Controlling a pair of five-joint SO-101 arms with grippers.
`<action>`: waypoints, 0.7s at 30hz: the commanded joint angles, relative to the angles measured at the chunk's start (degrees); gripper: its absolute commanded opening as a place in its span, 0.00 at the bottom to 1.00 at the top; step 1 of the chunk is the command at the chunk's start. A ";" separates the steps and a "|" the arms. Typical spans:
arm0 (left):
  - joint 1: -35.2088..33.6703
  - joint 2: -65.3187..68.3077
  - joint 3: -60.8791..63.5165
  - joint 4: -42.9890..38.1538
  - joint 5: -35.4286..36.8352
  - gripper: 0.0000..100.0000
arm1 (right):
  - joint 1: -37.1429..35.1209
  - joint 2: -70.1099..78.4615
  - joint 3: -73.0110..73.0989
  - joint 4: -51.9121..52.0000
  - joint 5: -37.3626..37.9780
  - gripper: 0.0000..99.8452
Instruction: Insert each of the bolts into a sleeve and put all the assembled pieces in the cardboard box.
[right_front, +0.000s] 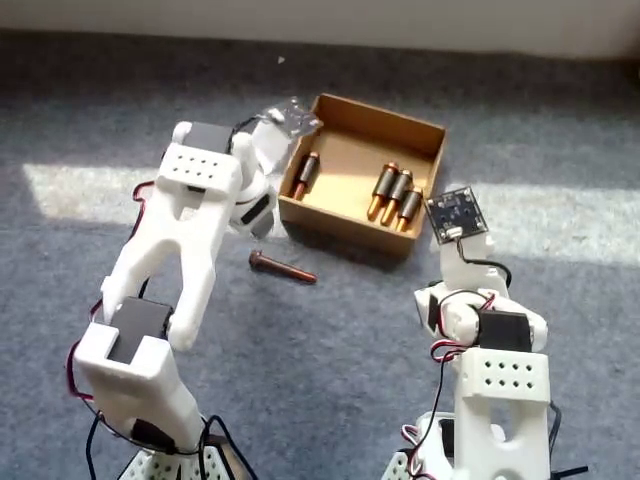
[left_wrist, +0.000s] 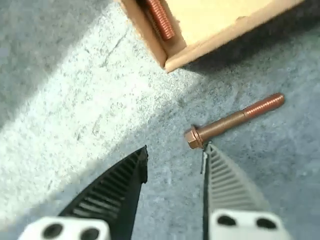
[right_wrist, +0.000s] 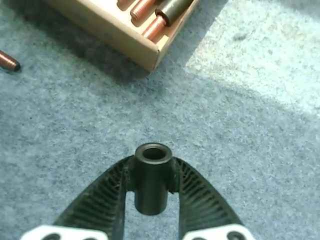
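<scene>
Bolt (left_wrist: 232, 120) lies just beside cardboard box (right_front: 345, 228); left gripper (left_wrist: 175, 148) agape, empty, at bolt head; right gripper (right_wrist: 152, 162) near box, clamping sleeve (right_wrist: 151, 185).

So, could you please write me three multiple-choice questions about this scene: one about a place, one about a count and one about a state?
1. Where does the loose bolt lie?
A) on the carpet in front of the cardboard box
B) inside the box
C) in a gripper

2. How many assembled pieces are in the box?
A) two
B) four
C) six

3. What is the state of the right gripper?
A) open and empty
B) shut on a bolt
C) shut on a sleeve

Answers:
1 A: the bolt rests on carpet outside the front wall.
2 B: one piece lies apart and three lie together.
3 C: its jaws clamp a dark hollow sleeve.
</scene>
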 joint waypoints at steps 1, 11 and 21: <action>3.38 -3.12 -4.00 4.66 30.42 0.10 | 0.57 -1.19 -0.13 -1.27 -0.62 0.01; 8.04 -2.42 5.32 1.58 72.00 0.05 | 0.57 -1.19 -0.04 -1.27 -0.62 0.01; 7.60 -2.42 19.91 -16.97 82.20 0.24 | 0.57 -1.19 -0.04 -1.27 -0.44 0.01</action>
